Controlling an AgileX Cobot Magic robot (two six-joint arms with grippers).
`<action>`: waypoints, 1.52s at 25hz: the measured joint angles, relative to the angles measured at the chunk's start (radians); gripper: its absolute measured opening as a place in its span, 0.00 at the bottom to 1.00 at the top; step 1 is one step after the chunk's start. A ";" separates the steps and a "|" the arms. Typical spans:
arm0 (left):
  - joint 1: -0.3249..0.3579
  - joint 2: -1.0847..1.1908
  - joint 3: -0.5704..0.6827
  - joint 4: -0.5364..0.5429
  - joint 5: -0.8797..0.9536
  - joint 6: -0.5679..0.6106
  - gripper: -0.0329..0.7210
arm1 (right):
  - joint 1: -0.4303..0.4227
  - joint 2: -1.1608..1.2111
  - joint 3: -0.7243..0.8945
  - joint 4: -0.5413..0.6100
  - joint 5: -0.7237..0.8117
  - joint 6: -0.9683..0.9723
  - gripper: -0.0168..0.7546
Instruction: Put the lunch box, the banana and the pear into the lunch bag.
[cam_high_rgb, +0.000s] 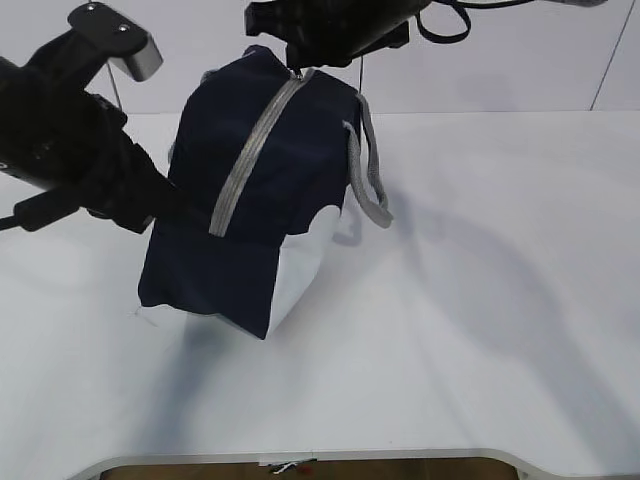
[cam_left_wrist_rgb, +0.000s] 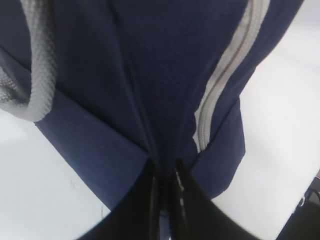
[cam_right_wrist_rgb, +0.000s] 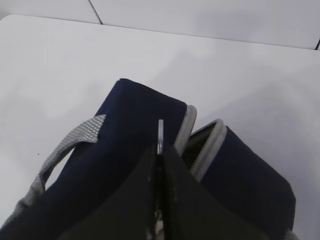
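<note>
Risk: the ring pull (cam_right_wrist_rgb: 160, 136) can slip from the right gripper (cam_right_wrist_rgb: 160, 152), because only its thin edge sits between the fingers.
Risk: the boxy navy-blue fabric lunch bag (cam_high_rgb: 255, 190) may tip, if the left gripper (cam_left_wrist_rgb: 166, 175) loses its small pinch of cloth.
Left arm: raised at the bag's near end, fingers closed on a fabric fold.
Right arm: above the bag's far end, fingers closed on the pull.
Bag: on the white table (cam_high_rgb: 480, 300), grey zipper (cam_high_rgb: 250, 155) open only at the far end.
Food: none in view.
</note>
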 joint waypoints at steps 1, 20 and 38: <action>0.000 -0.002 0.000 0.000 0.000 0.000 0.04 | -0.001 0.003 0.000 -0.001 -0.002 0.000 0.04; 0.000 -0.008 0.005 0.000 0.000 0.000 0.04 | -0.072 0.058 -0.094 -0.002 -0.037 -0.003 0.04; 0.000 -0.066 0.090 -0.014 -0.048 0.000 0.04 | -0.072 0.157 -0.195 0.041 -0.014 -0.003 0.04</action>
